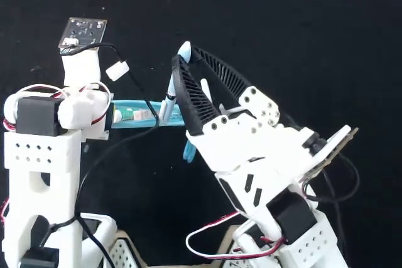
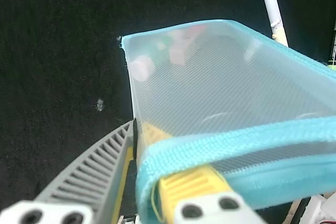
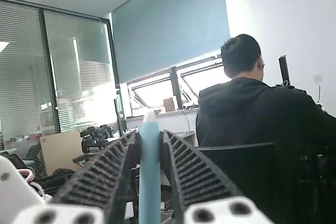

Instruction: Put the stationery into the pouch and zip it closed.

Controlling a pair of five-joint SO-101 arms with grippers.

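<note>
Pouch: soft mesh, light and floppy. It sits at nine o'clock of the table centre, its zip hem pinched in my left end effector.

Blue pen: rigid, and I judge it slick. It is clamped lengthwise in my right end effector, tip toward twelve.

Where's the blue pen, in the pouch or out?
Out. The blue pen is clamped between the fingers of the right gripper, held up beside the pouch, not in it.
</note>
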